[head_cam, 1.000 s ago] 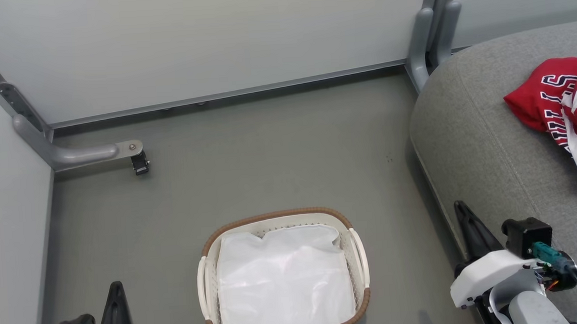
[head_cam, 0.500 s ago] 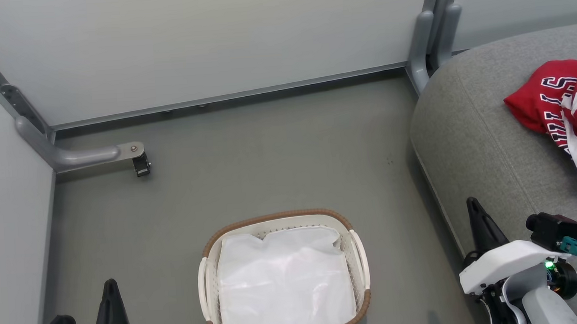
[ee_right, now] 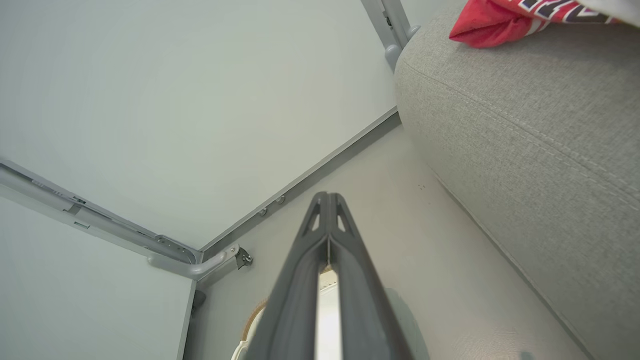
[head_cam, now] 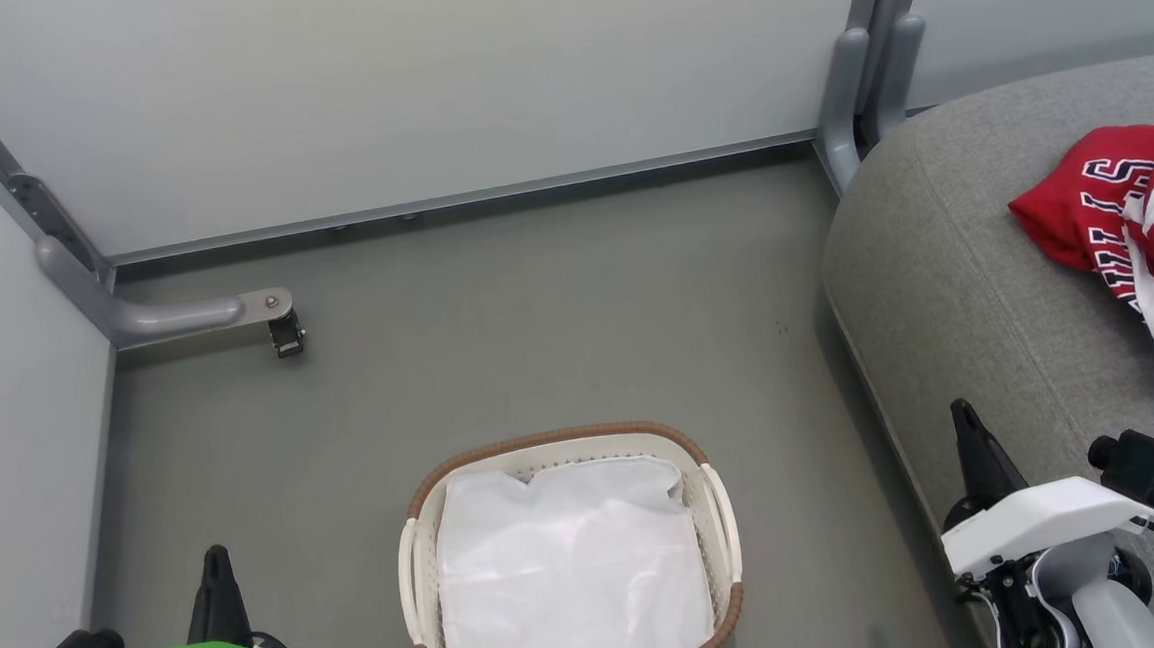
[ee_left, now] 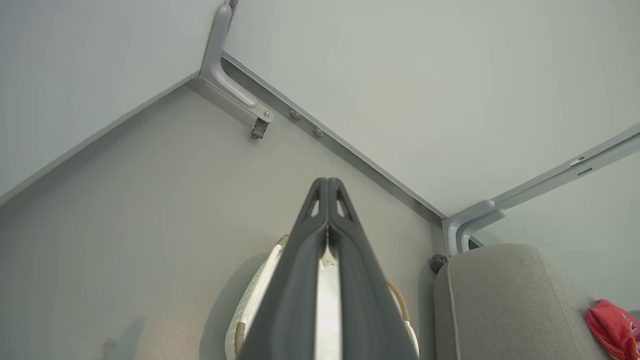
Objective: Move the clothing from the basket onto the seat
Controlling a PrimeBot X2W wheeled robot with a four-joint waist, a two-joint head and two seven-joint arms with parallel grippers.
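Jersey (head_cam: pixel 1132 230) lies crumpled on the seat (head_cam: pixel 978 320), beyond and to the right of the right gripper (head_cam: pixel 963 416). The basket (head_cam: pixel 564 437), between the two pairs of jaws, holds a white sheet (head_cam: pixel 572 565). The left gripper (head_cam: pixel 216 561) and the right both have jaws clenched on nothing. The move looks done, so the arms are best held low, clear of the jersey, with the sheet left alone.
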